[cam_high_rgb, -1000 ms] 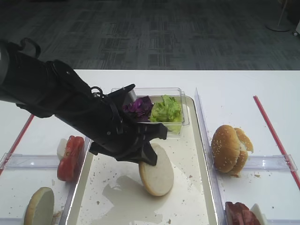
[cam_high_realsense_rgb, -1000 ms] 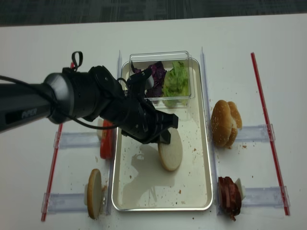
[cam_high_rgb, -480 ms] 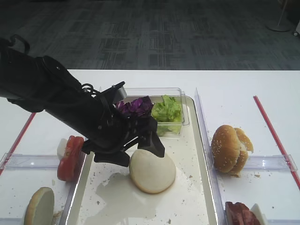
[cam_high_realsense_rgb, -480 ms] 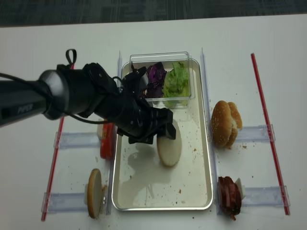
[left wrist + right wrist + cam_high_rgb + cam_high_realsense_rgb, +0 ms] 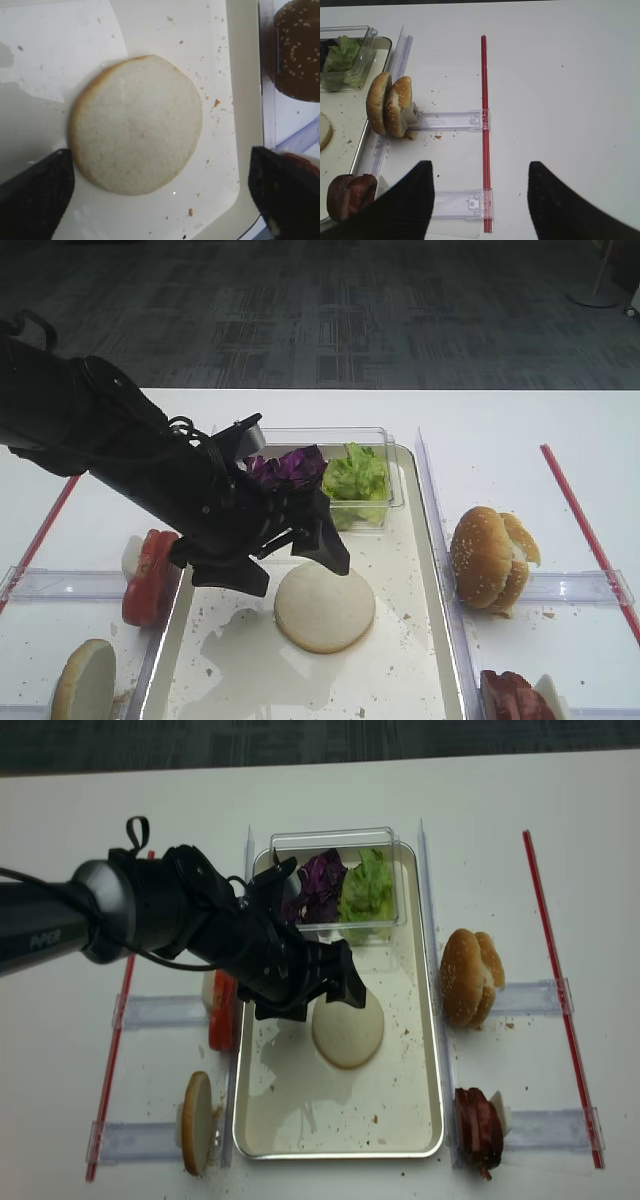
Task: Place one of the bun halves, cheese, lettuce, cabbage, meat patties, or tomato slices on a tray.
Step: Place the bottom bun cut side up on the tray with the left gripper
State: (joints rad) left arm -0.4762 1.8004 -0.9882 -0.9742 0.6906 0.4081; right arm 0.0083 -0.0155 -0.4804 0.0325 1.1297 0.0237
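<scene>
A bun half (image 5: 324, 606) (image 5: 136, 124) (image 5: 348, 1030) lies flat, cut face up, on the tray (image 5: 400, 660) (image 5: 400, 1100). My left gripper (image 5: 290, 570) (image 5: 160, 200) (image 5: 312, 1002) hangs open just above it, its fingers clear of the bun on either side. Lettuce (image 5: 353, 475) and cabbage (image 5: 292, 467) fill a clear tub at the tray's far end. Tomato slices (image 5: 150, 575) stand left of the tray, meat patties (image 5: 515, 695) (image 5: 347, 195) at the right front. Cheese is out of view. My right gripper (image 5: 480, 200) is open over bare table.
Domed sesame buns (image 5: 490, 558) (image 5: 390, 105) stand on edge right of the tray. Another bun half (image 5: 85, 680) stands at the front left. Red strips (image 5: 590, 540) (image 5: 483, 100) and clear plastic holders (image 5: 450, 120) lie on the white table.
The left gripper held the bun half on edge over the tray, then opened. The bun half has tipped over and now lies flat on the tray.
</scene>
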